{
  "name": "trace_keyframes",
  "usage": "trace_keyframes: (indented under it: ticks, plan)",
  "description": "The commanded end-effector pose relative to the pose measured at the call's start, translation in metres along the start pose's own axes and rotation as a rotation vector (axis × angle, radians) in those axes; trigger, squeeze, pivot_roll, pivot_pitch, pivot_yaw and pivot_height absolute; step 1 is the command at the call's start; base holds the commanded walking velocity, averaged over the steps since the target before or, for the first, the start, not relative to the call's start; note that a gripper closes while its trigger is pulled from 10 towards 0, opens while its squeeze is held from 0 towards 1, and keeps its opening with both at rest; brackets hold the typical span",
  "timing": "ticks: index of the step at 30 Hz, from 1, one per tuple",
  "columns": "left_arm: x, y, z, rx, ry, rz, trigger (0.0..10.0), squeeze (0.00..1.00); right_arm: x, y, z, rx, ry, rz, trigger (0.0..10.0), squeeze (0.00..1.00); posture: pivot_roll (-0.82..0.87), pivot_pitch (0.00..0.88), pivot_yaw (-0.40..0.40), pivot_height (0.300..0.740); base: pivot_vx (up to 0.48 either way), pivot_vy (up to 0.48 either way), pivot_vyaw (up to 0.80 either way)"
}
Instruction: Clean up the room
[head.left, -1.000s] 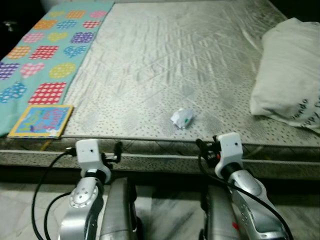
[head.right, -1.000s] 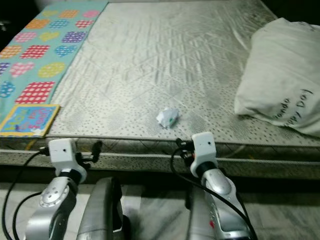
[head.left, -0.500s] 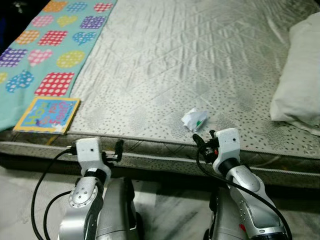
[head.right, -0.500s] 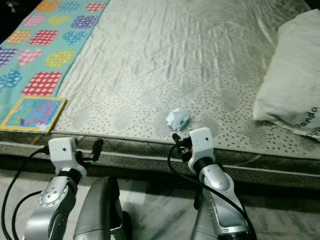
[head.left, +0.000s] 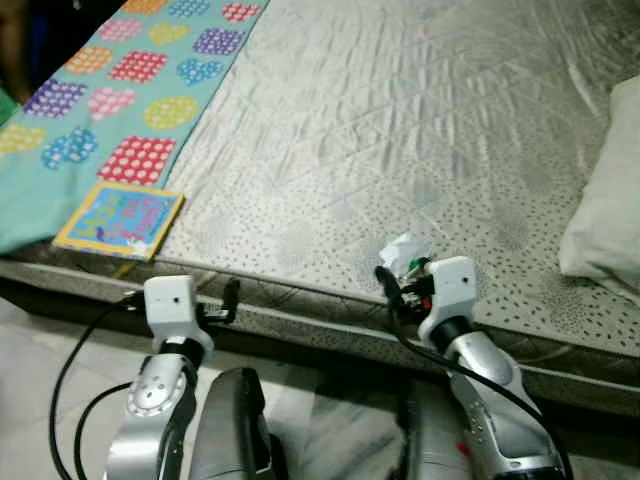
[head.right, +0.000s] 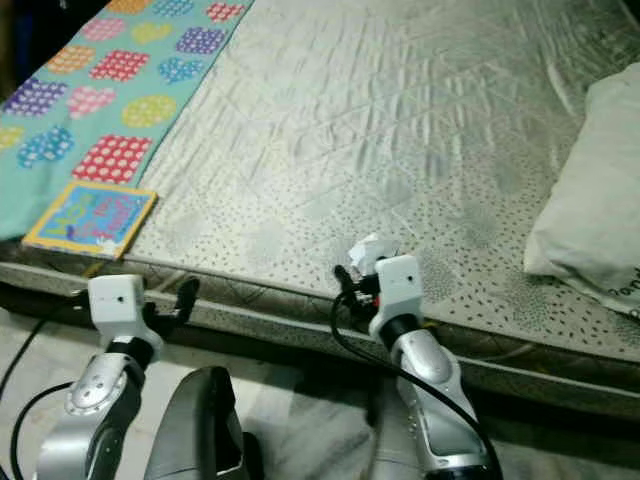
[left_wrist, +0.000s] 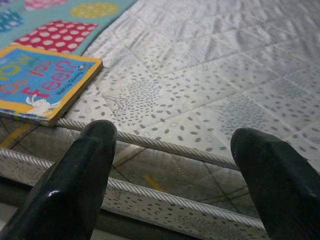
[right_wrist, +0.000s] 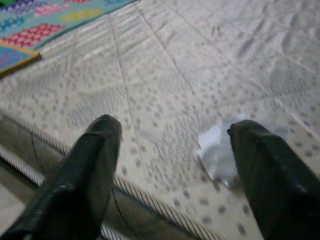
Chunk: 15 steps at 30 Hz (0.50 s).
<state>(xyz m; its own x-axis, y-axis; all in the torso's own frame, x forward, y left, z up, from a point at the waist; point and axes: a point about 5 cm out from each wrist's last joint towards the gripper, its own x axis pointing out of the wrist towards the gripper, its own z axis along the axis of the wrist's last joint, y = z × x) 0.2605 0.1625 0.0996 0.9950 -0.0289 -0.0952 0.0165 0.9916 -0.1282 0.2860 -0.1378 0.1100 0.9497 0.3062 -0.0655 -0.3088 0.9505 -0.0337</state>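
A crumpled white paper with a green spot (head.left: 405, 250) lies on the grey quilted mattress (head.left: 400, 110) near its front edge. My right gripper (head.left: 402, 281) hovers over that edge just short of the paper, open. In the right wrist view the paper (right_wrist: 219, 150) lies by one fingertip (right_wrist: 250, 137), not between the two. My left gripper (head.left: 228, 300) is held before the mattress edge, open and empty (left_wrist: 172, 132). A colourful children's board book (head.left: 120, 220) rests at the mattress's front left.
A teal blanket with patterned hearts and circles (head.left: 120, 90) covers the bed's left side, under the book. A white pillow (head.left: 610, 210) lies at the right. Pale marble floor (head.left: 60, 350) runs below the bed's edge.
The view has come nearer the bed and swung left. My right gripper has reached forward from below the mattress edge up to the crumpled paper. The left gripper has shifted a little.
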Motion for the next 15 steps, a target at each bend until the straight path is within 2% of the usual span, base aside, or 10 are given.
trace_keyframes:
  ticks: [1, 3, 4, 6, 7, 8, 9, 15]
  plan:
    - [-0.003, 0.003, -0.004, 0.007, 0.026, 0.015, 10.0, 0.0, -0.002, -0.001, -0.005, 0.011, 0.02, -0.007, 10.0, 1.0, -0.13, 0.188, 0.057, 0.532, 0.0, 0.0, 0.0]
    - [-0.003, 0.003, -0.005, 0.007, 0.03, 0.019, 10.0, 0.0, 0.0, -0.001, -0.006, 0.011, 0.022, -0.01, 10.0, 1.0, -0.13, 0.193, 0.056, 0.532, 0.0, 0.0, 0.0]
    - [-0.004, 0.003, -0.005, 0.008, 0.031, 0.02, 10.0, 0.0, 0.001, -0.001, -0.006, 0.012, 0.024, -0.012, 10.0, 0.53, -0.12, 0.195, 0.054, 0.532, 0.0, 0.0, 0.0]
    - [-0.004, 0.004, -0.005, 0.008, 0.031, 0.022, 10.0, 0.0, 0.001, -0.002, -0.006, 0.015, 0.026, -0.014, 10.0, 0.5, -0.12, 0.199, 0.053, 0.532, 0.0, 0.0, 0.0]
    - [-0.005, 0.005, -0.005, 0.008, 0.033, 0.03, 10.0, 0.0, 0.002, -0.002, -0.006, 0.015, 0.028, -0.016, 10.0, 0.24, -0.11, 0.204, 0.05, 0.532, 0.0, 0.0, 0.0]
    - [-0.005, 0.006, -0.005, 0.007, 0.034, 0.034, 10.0, 0.0, 0.003, -0.002, -0.006, 0.015, 0.029, -0.017, 10.0, 0.24, -0.11, 0.204, 0.05, 0.532, 0.0, 0.0, 0.0]
    - [-0.005, 0.007, -0.004, 0.009, 0.036, 0.041, 10.0, 0.0, 0.004, -0.002, -0.006, 0.017, 0.031, -0.018, 10.0, 0.0, -0.1, 0.212, 0.047, 0.532, 0.0, 0.0, 0.0]
    - [-0.008, 0.013, -0.003, 0.024, 0.041, 0.057, 10.0, 0.0, 0.011, 0.001, -0.005, 0.025, 0.031, -0.015, 10.0, 0.0, -0.09, 0.241, 0.044, 0.532, 0.0, 0.0, 0.0]
